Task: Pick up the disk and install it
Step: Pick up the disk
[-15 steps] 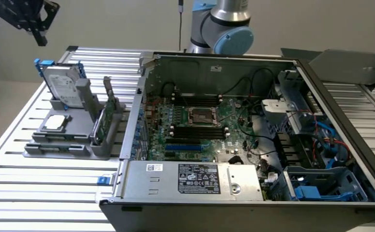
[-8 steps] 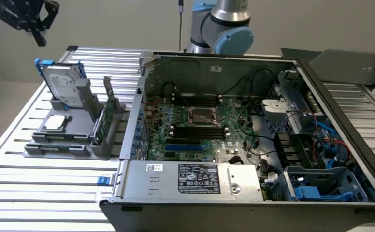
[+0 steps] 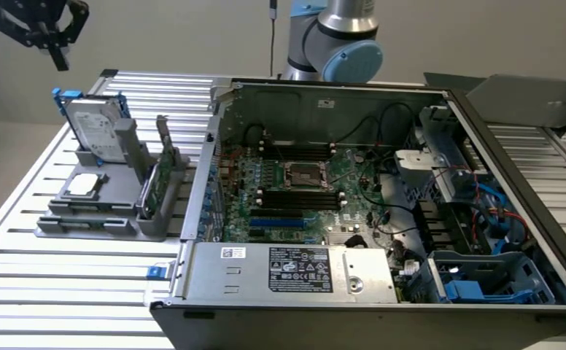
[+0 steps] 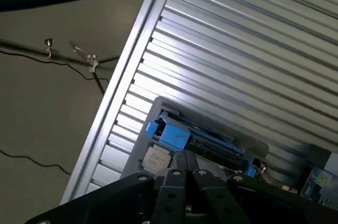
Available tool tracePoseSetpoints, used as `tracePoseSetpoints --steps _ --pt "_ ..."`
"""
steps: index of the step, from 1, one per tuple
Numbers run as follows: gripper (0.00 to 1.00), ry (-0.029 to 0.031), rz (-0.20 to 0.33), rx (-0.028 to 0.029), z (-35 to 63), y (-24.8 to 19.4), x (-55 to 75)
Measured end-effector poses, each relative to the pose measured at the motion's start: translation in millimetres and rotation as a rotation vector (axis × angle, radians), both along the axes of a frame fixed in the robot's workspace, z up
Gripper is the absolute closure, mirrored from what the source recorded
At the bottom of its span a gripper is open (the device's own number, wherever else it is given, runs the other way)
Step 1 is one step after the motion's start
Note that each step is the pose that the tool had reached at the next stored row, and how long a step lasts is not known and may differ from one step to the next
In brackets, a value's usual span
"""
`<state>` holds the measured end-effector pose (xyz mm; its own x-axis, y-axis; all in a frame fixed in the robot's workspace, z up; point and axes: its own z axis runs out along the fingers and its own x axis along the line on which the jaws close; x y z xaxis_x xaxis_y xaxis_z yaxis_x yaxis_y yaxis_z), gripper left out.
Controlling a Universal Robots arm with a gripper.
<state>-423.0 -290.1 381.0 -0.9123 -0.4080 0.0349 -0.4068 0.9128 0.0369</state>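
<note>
The disk [image 3: 98, 130] is a silver-grey hard drive with blue side rails. It stands on edge in a grey holder [image 3: 88, 211] at the exterior view's left. My gripper [image 3: 61, 61] hangs in the air above the disk and a little further to the exterior view's left. Its fingers are shut with nothing between them, and it is well clear of the disk. In the wrist view the disk's blue rail [image 4: 170, 135] and top edge lie just beyond my closed fingertips [image 4: 186, 167].
The holder also carries a small square silver chip [image 3: 85, 184] and an upright green circuit card [image 3: 160, 175]. An open computer case [image 3: 361, 189] takes up the middle and right, with blue drive bays [image 3: 478, 281] at its near right corner. All rests on a slatted aluminium table [image 3: 59, 284].
</note>
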Motion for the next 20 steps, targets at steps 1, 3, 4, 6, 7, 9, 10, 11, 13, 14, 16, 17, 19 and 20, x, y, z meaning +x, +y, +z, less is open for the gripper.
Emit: tracePoseSetpoints --steps 1,3,4,6,7,9,10,11,13,14,16,17,19,20 --pt "0.89 0.0000 0.018 -0.0002 0.0 0.0 0.0" --pt "0.89 0.0000 0.055 -0.0006 0.0 0.0 0.0" --pt "0.89 -0.0001 0.073 -0.0006 -0.1 0.0 0.0" --pt "0.89 0.0000 0.109 -0.0007 -0.1 0.0 0.0" --pt "0.89 0.0000 0.126 -0.0007 -0.1 0.0 0.0" --pt "0.89 -0.0001 0.164 -0.0006 -0.1 0.0 0.0" --pt "0.89 0.0000 0.182 -0.0007 -0.1 0.0 0.0" --pt "0.89 -0.0001 0.200 -0.0007 -0.2 0.0 0.0" --pt "0.89 -0.0001 0.236 -0.0007 -0.2 0.0 0.0" --pt "0.89 -0.0001 0.254 -0.0007 -0.2 0.0 0.0" --pt "0.89 -0.0002 0.291 -0.0007 -0.3 0.0 0.0" --pt "0.89 0.0000 0.309 -0.0007 -0.3 0.0 0.0" --pt "0.89 -0.0002 0.345 -0.0007 -0.4 0.0 0.0" --pt "0.89 -0.0002 0.363 -0.0006 -0.5 0.0 0.0"
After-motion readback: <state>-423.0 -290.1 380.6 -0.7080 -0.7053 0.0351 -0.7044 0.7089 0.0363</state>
